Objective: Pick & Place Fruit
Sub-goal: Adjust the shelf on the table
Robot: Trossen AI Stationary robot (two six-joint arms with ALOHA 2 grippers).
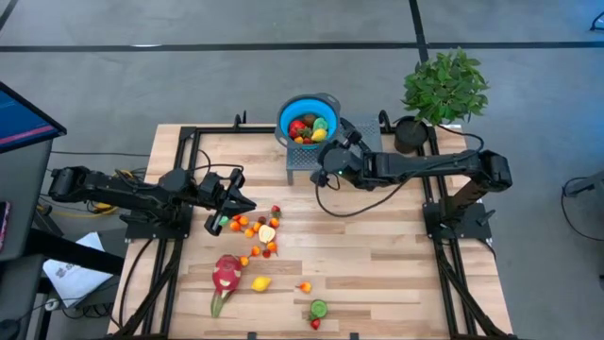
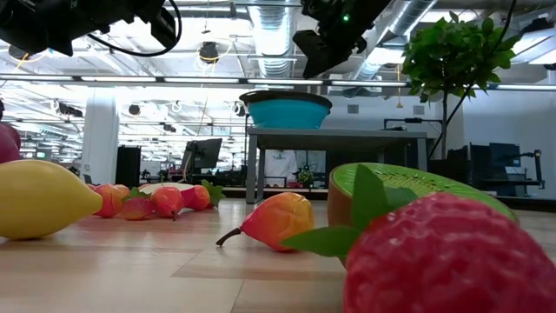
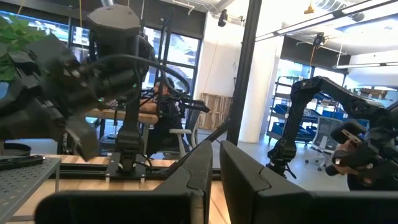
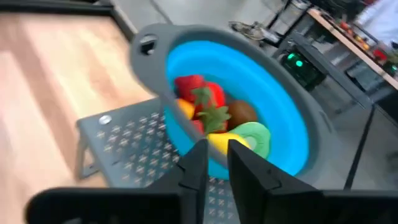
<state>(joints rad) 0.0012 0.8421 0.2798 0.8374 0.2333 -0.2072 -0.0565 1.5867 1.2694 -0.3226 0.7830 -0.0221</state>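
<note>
Several small toy fruits (image 1: 257, 231), orange and red, lie in a cluster on the wooden table left of centre. A pink-red dragon fruit (image 1: 225, 276), a lemon (image 1: 261, 283), a small orange fruit (image 1: 304, 286), a green kiwi half (image 1: 318, 308) and a strawberry (image 1: 315, 324) lie nearer the front edge. A blue bowl (image 1: 307, 121) holds more fruit (image 4: 211, 118). My left gripper (image 1: 233, 203) hovers above the cluster's left end, shut and empty (image 3: 214, 177). My right gripper (image 1: 326, 168) hangs by the bowl's near rim, slightly open and empty (image 4: 217, 165).
The bowl stands on a grey perforated stand (image 1: 304, 159) at the table's far middle. A potted plant (image 1: 444, 90) stands at the far right corner. Black frame rails (image 1: 179, 189) run along the table's left and right sides. Bare wood (image 1: 377, 264) lies at the right front.
</note>
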